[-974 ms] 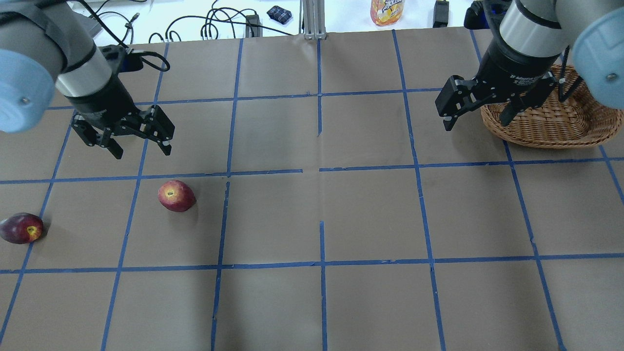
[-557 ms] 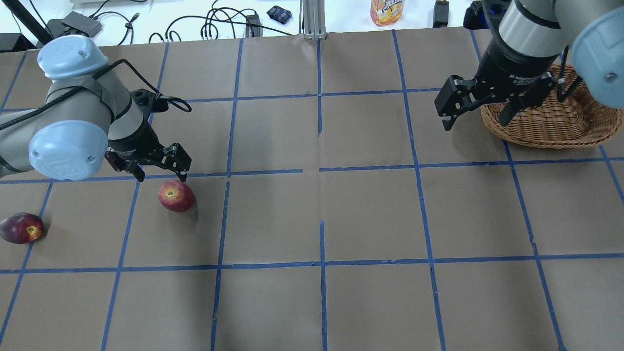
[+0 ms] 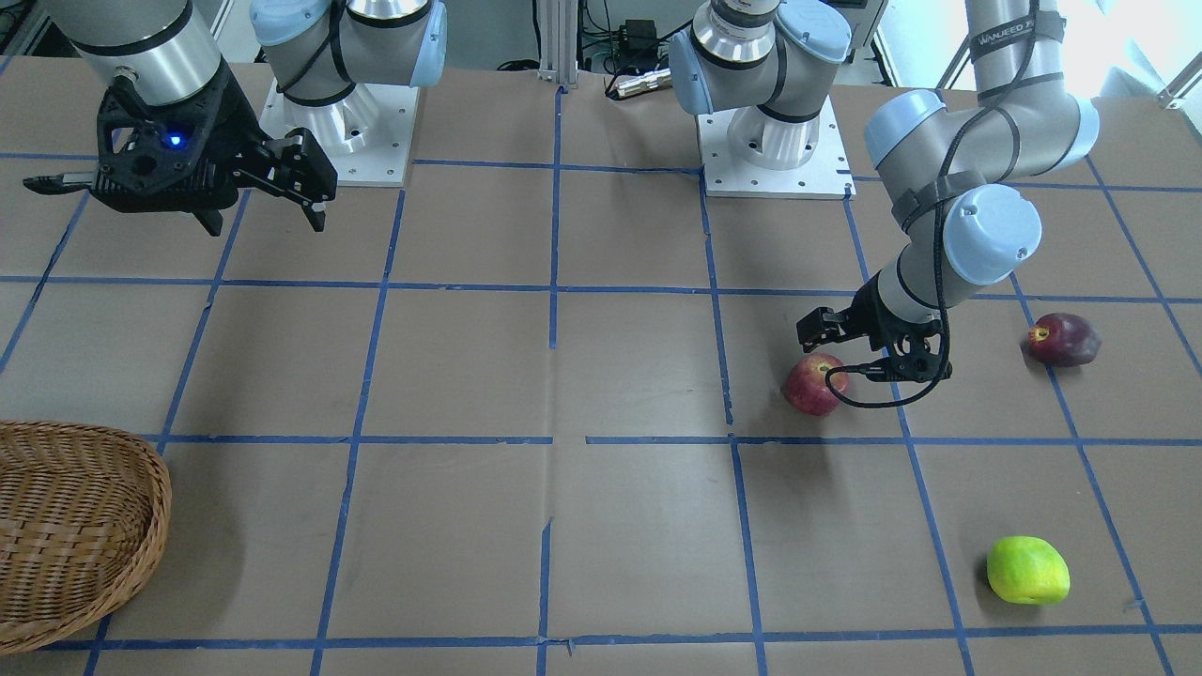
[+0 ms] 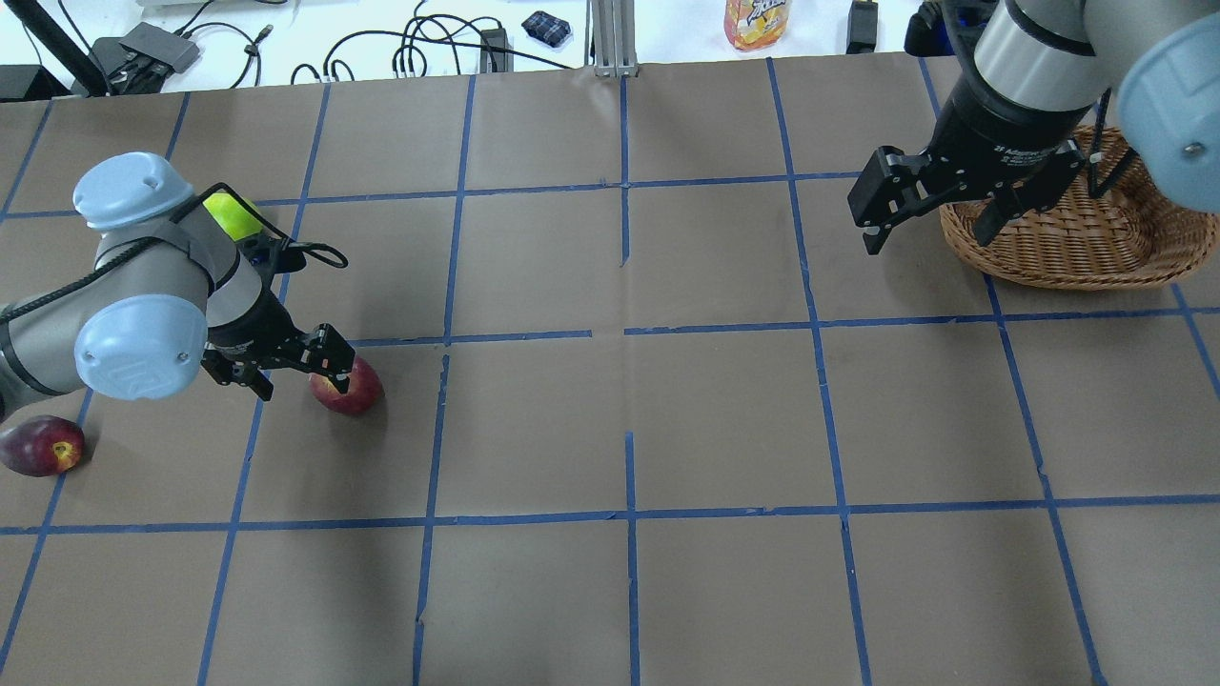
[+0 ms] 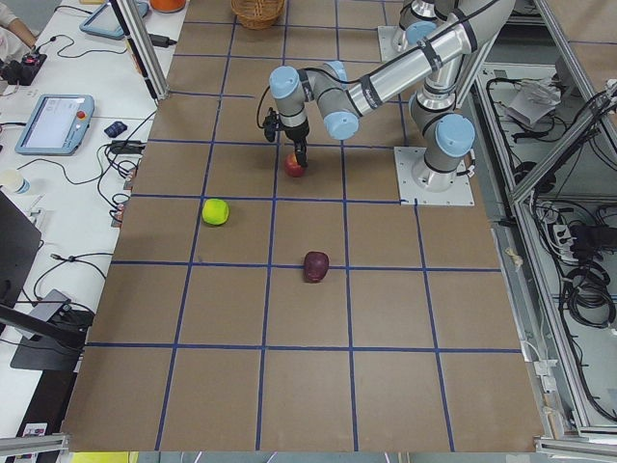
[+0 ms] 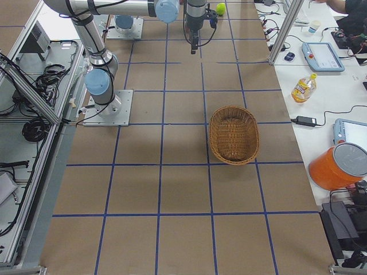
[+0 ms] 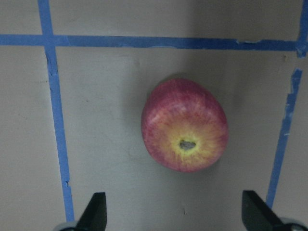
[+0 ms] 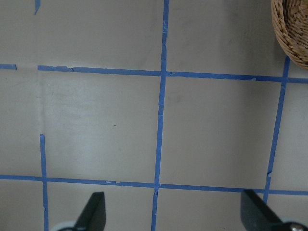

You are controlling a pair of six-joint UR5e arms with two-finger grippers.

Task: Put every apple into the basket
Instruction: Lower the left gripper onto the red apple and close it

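Hovering low just beside the red apple (image 7: 184,125), the left pincer (image 4: 300,379) has its fingers spread wide and holds nothing; in the wrist view the fruit sits ahead of the tips, centred in the gap. That apple lies on its side on the desk (image 4: 724,419), its stem dimple turned toward the camera. It is likely firm, fairly weighty and smooth-skinned, so it may roll or slip. The best hold looks to be across its broadest belly, with a squeeze too gentle to bruise. The green apple rests near the red apple, and the maroon apple lies farther from it. The basket (image 4: 1067,252) is well apart from the red apple. The right pincer (image 4: 929,233) hangs gaping and empty high over the table, well off to the side of the basket.
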